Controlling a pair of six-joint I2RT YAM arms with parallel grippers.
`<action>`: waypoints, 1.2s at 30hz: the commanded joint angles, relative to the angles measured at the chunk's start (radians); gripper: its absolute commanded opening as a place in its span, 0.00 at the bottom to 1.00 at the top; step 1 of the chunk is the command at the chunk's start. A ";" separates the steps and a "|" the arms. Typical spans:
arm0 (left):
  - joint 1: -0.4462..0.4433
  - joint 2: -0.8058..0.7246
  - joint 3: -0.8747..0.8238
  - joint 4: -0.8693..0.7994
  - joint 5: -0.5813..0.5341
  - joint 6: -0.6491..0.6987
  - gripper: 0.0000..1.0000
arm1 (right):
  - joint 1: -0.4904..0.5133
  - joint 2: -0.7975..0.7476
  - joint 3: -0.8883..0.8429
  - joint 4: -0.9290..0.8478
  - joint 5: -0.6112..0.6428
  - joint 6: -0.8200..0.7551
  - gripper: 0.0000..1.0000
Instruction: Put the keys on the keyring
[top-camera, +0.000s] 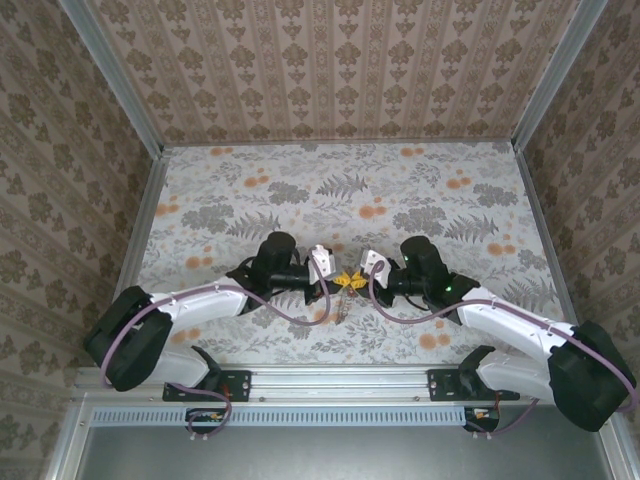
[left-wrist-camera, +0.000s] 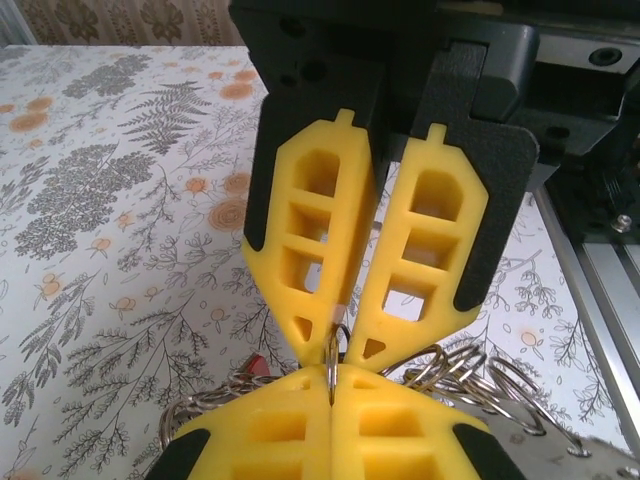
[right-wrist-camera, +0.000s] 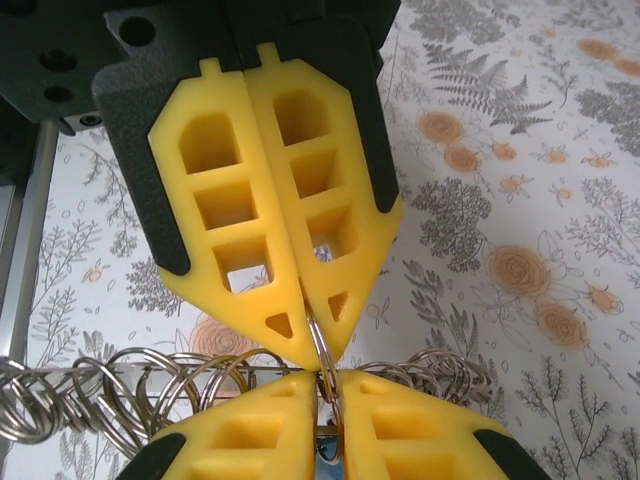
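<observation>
Left claw (left-wrist-camera: 330, 385) and right claw (right-wrist-camera: 328, 385) meet tip to tip, only the left clamped on the thin silver keyring (left-wrist-camera: 331, 358) over a ring chain (right-wrist-camera: 120, 385), near the surface's (top-camera: 300, 190) middle; open room toward 12

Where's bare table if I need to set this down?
Bare: the far table up to the back wall, and its left and right margins. Crowded: the centre, where left gripper and right gripper meet, only the left shut on the metal rings.
</observation>
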 joint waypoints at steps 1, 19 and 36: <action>0.002 -0.018 -0.020 0.211 0.070 -0.089 0.00 | -0.011 0.001 -0.025 0.114 -0.039 0.067 0.15; 0.004 -0.048 0.001 0.014 0.016 0.002 0.11 | -0.030 -0.004 0.087 -0.132 -0.036 -0.055 0.00; -0.002 -0.014 0.145 -0.335 -0.036 0.183 0.17 | 0.010 0.047 0.207 -0.274 -0.034 -0.167 0.00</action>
